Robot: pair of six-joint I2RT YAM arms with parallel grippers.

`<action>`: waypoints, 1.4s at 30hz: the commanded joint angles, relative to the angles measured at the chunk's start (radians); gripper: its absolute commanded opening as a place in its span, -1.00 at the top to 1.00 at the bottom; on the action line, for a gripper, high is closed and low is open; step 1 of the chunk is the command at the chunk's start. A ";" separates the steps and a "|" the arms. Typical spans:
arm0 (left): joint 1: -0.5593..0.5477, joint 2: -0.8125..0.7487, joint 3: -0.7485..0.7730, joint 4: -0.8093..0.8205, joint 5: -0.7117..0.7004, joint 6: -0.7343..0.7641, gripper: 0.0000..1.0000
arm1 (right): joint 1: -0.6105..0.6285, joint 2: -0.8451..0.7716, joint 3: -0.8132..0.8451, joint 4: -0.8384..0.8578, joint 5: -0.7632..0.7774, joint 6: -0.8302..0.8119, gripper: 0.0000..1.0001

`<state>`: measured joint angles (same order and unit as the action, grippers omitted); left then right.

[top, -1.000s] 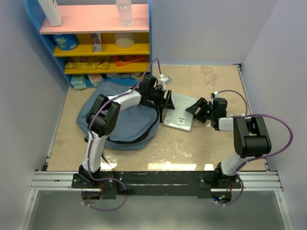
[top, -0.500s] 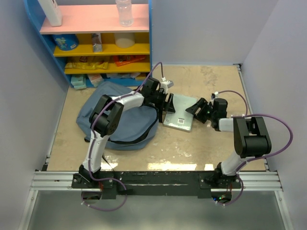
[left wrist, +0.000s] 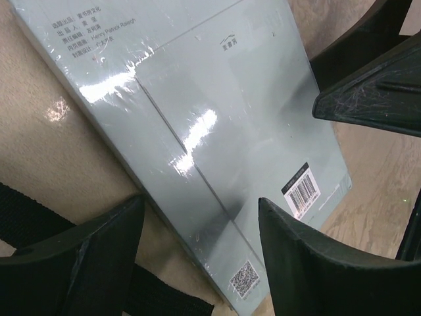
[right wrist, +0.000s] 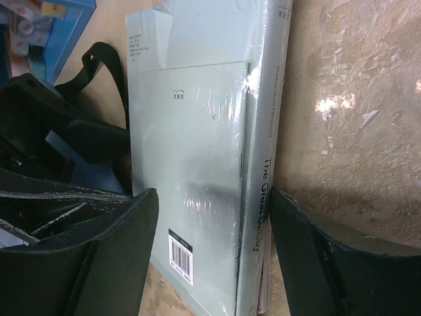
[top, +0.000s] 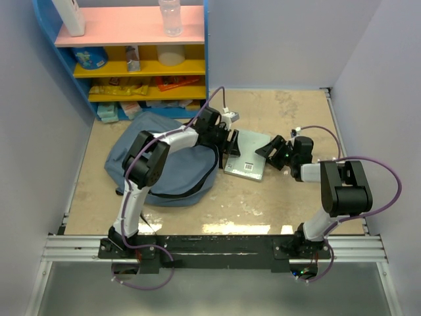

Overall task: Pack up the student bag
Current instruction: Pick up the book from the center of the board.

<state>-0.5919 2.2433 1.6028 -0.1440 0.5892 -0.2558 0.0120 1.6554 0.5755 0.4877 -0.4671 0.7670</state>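
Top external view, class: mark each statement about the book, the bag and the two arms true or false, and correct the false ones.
1. The book lies on the table, outside the student bag. True.
2. The left gripper has its jaws shut tight. False: the left gripper's jaws stand open at the book's edge.
3. The clear bottle stands beside the book. False: the clear bottle stands on the pink shelf.
4. The right gripper has open jaws at the book. True.
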 commanded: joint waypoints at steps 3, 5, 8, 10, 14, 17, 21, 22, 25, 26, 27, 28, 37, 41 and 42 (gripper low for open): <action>0.015 -0.111 -0.046 0.014 -0.011 0.010 -0.48 | -0.004 0.034 -0.043 -0.101 0.005 -0.012 -0.43; 0.015 -0.122 -0.052 0.023 -0.012 0.010 -0.47 | -0.006 0.035 -0.045 -0.098 0.004 -0.014 -0.43; 0.015 -0.145 -0.070 0.044 -0.038 0.006 -0.47 | -0.007 0.037 -0.043 -0.093 0.001 -0.012 -0.43; 0.012 -0.148 -0.081 0.049 -0.031 0.007 -0.47 | -0.009 0.040 -0.045 -0.092 0.001 -0.012 -0.43; 0.001 -0.126 -0.081 0.047 -0.020 0.007 -0.47 | -0.009 0.040 -0.046 -0.087 -0.002 -0.012 -0.43; -0.003 -0.099 -0.067 0.043 -0.031 0.003 -0.48 | -0.009 0.040 -0.048 -0.086 -0.004 -0.011 -0.43; -0.003 -0.060 -0.031 0.034 -0.032 -0.002 -0.47 | -0.010 0.038 -0.048 -0.087 -0.005 -0.011 -0.43; -0.003 -0.059 -0.026 0.034 -0.034 -0.005 -0.47 | -0.009 0.040 -0.046 -0.087 -0.005 -0.011 -0.43; -0.008 -0.054 -0.015 0.035 -0.025 -0.008 -0.48 | -0.010 0.040 -0.049 -0.084 -0.008 -0.011 -0.43; -0.009 -0.051 -0.008 0.029 -0.023 -0.008 -0.48 | -0.009 0.040 -0.051 -0.084 -0.011 -0.011 -0.43; -0.012 -0.041 0.008 0.023 -0.022 -0.007 -0.48 | -0.009 0.041 -0.049 -0.083 -0.013 -0.011 -0.43; -0.016 -0.037 0.011 0.021 -0.019 -0.010 -0.48 | -0.009 0.041 -0.051 -0.081 -0.015 -0.011 -0.43; -0.034 -0.053 0.011 0.027 0.004 -0.022 -0.47 | -0.009 0.046 -0.054 -0.070 -0.027 -0.009 -0.43; -0.046 -0.051 0.008 0.026 0.004 -0.022 -0.47 | -0.009 0.047 -0.057 -0.069 -0.030 -0.012 -0.43; -0.049 -0.051 0.008 0.026 0.004 -0.020 -0.47 | -0.009 0.046 -0.055 -0.067 -0.031 -0.014 -0.43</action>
<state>-0.6102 2.2044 1.5810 -0.1406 0.5568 -0.2600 -0.0021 1.6615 0.5575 0.5247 -0.5011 0.7673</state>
